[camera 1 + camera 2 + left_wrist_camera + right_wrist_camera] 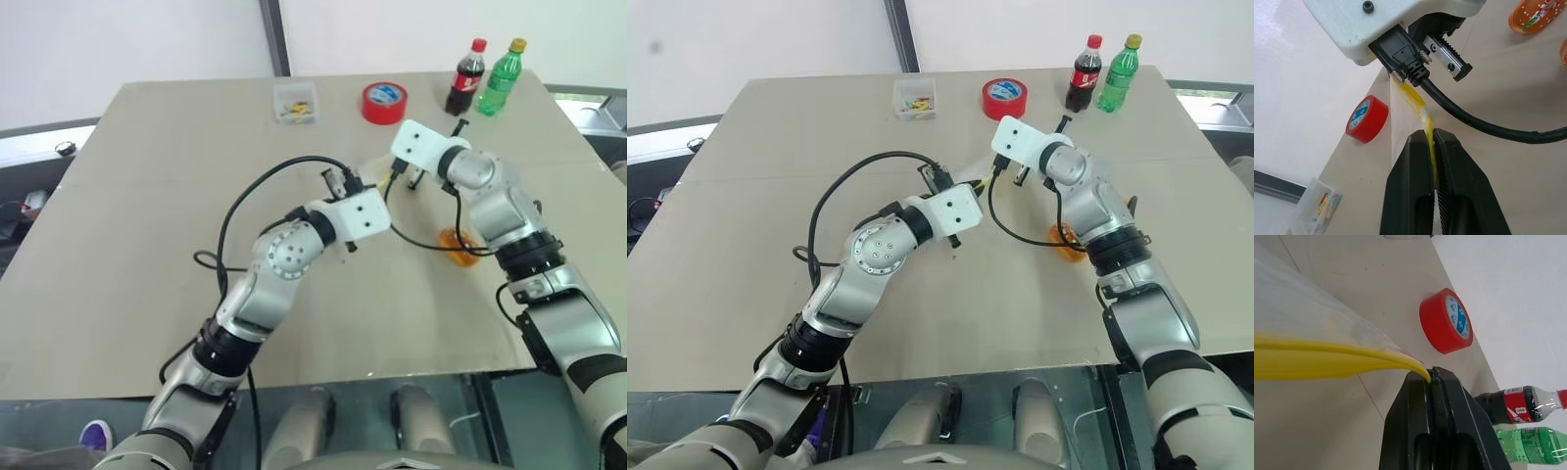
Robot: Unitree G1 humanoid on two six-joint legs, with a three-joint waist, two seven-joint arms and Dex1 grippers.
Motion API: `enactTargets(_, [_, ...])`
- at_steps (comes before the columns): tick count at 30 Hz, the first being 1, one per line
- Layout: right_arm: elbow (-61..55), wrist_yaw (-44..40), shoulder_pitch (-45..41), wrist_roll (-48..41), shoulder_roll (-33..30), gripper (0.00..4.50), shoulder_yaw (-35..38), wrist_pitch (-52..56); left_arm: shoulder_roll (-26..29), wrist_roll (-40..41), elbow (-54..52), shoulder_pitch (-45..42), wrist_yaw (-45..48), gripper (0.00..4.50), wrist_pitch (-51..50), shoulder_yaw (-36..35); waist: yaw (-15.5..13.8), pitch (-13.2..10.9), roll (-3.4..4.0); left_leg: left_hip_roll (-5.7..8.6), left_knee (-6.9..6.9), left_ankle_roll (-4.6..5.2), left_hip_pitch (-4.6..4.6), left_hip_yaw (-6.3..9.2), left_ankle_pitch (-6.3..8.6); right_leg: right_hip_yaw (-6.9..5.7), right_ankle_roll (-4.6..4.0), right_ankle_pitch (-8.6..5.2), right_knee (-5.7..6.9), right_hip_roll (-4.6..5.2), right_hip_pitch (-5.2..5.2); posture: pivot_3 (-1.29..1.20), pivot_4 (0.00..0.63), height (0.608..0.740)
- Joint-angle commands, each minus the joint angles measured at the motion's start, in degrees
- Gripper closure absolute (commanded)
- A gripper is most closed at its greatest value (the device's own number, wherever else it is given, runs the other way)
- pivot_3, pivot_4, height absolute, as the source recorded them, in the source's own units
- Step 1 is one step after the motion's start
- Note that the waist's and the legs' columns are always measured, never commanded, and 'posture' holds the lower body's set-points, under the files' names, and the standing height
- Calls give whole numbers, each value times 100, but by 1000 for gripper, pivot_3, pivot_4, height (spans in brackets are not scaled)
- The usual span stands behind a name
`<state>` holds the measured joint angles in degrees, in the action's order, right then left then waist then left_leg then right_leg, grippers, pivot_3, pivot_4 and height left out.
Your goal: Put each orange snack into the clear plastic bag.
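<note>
The clear plastic bag (pixel 1406 104) hangs between my two grippers above the middle of the table, its yellow sealing strip stretched from one to the other. My left gripper (pixel 1431 133) is shut on one end of the strip. At the other end my right gripper (pixel 1430 373) is shut on the same strip, and the crinkly film (pixel 1312 328) spreads away from it. One orange snack (pixel 458 246) lies on the table under my right forearm, partly hidden by it. The left wrist view shows part of it, with a second orange snack (pixel 1563 51) at the picture's edge.
A red tape roll (pixel 384 102) and a small clear box (pixel 295 102) of coloured bits stand at the far side of the table (pixel 147 245). A cola bottle (pixel 466 78) and a green bottle (pixel 501 78) stand at the far right corner.
</note>
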<state>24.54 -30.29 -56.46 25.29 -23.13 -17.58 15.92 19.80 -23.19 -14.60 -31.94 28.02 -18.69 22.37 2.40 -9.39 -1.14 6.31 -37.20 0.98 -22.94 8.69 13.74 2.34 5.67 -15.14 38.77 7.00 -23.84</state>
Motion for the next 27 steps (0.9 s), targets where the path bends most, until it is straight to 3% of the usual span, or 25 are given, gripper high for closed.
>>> enactTargets(1, [-284, 25, -108, -11, -29, 4500, 80, 22, 65, 20, -60, -97, 39, 4459, 33, -215, 1, 0, 0, 0, 0, 0, 0, 0, 0, 0, 0, 0, 0, 0, 0, 0, 150, 740])
enactTargets(6, [-662, -60, 170, -17, -155, 4500, 141, 190, 378, 217, 241, -61, 14, 4459, 537, -592, 0, 0, 0, 0, 0, 0, 0, 0, 0, 1, 0, 0, 3, 0, -4, 0, 150, 740])
enactTargets(9, [-1038, 23, 466, -68, -191, 4500, 267, 305, 535, 966, 898, -126, 132, 4459, 1764, -1024, -14, 0, 0, -1, -1, 0, -1, 1, 0, 1, 0, 0, 2, 1, -4, 0, 150, 740])
enactTargets(11, [-1609, -534, 800, -294, -349, 4500, 258, 588, 568, 1513, 1380, -267, 309, 4459, 2198, -1375, -21, 0, 0, -1, -1, 0, -1, 1, 0, 0, 0, 0, 1, 3, -5, 0, 150, 740])
enactTargets(14, [-2524, -864, 1400, -657, -481, 3701, 512, 960, 690, 2224, 2005, -466, 825, 4500, 2760, -1697, -30, 1, -1, 1, -4, 0, -6, 3, 0, -2, 0, 0, 0, 5, -5, 0, 150, 740])
enactTargets(16, [-3319, -710, 1841, -1016, -207, 2899, 996, 1674, 847, 2502, 2424, -539, 1215, 4500, 3207, -1792, -25, 1, -1, 1, -5, 1, -9, 8, 1, -6, 0, 0, -4, 5, -5, 0, 150, 740])
enactTargets(19, [-4398, -942, 2194, -1675, 64, 3100, 1433, 2858, 1000, 2777, 2800, -584, 1702, 4500, 3469, -1856, -1, 1, 0, 0, -5, 0, -8, 8, 1, -4, 0, 0, 0, 4, -7, 0, 150, 740])
enactTargets(22, [-5076, -917, 2153, -2424, 596, 4293, 1821, 4030, 1043, 3136, 2951, -593, 2154, 4500, 3662, -1921, 13, 1, 0, -2, -6, 1, -7, 5, 1, -1, 0, 0, 7, 2, -9, 0, 150, 740])
enactTargets(23, [-5121, -786, 2084, -2570, 800, 4435, 1915, 4245, 1050, 3177, 2975, -590, 2204, 4500, 3682, -1935, 10, 2, 1, -4, -7, 1, -6, 7, 1, -2, 0, 0, 8, 0, -8, 0, 150, 740])
enactTargets(27, [-4967, -364, 1810, -2989, 1420, 4435, 2057, 4645, 1053, 3447, 2893, -449, 2500, 4500, 3801, -1976, 0, 2, 1, -3, -11, 2, -2, 9, 1, -4, 0, 1, 10, 1, -4, 0, 150, 740])
